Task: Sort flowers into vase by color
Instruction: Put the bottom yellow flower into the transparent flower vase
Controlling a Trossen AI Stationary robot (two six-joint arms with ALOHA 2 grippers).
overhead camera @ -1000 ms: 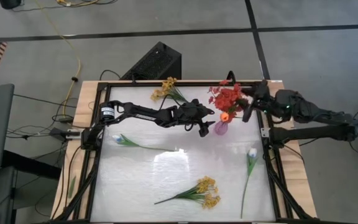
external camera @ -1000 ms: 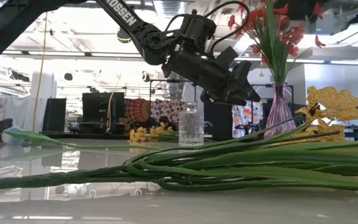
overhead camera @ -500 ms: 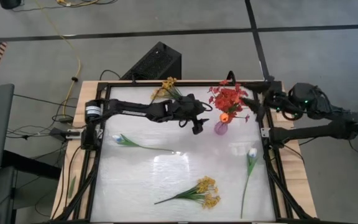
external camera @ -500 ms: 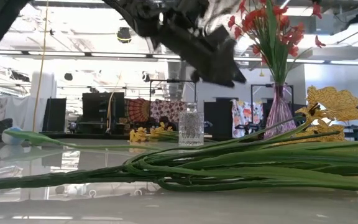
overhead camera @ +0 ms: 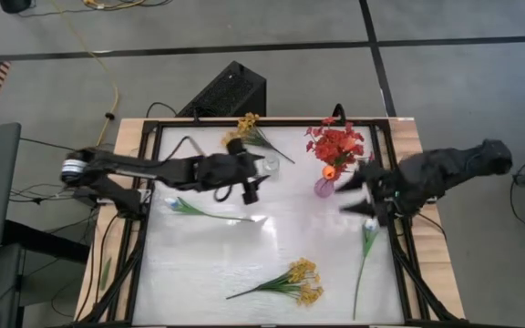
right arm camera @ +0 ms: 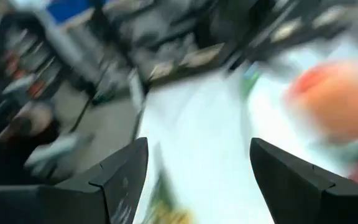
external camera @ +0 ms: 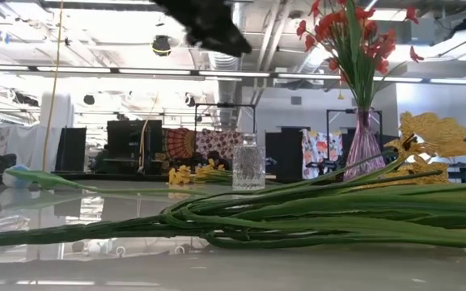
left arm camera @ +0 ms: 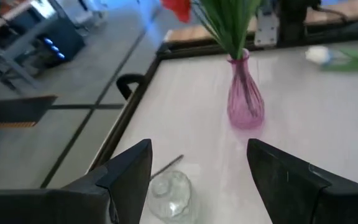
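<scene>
My left gripper [overhead camera: 249, 189] hung left of the purple vase [overhead camera: 324, 187], jaws spread and empty. My right gripper [overhead camera: 358, 196] hung just right of it, jaws likewise apart. I could read no writing.

Two dark jointed arms, silver collar near the left base, black two-fingered pincers.

2 vases [overhead camera: 324, 187], 2 yellow sprays [overhead camera: 301, 281], 2 white tulips [overhead camera: 369, 223].

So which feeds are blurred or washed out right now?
Right wrist view: smeared by motion, only an orange blob readable. High view: white glare patch on the glossy white table. Left wrist view: sharp on the pink glass vase. Low view: clear.
</scene>
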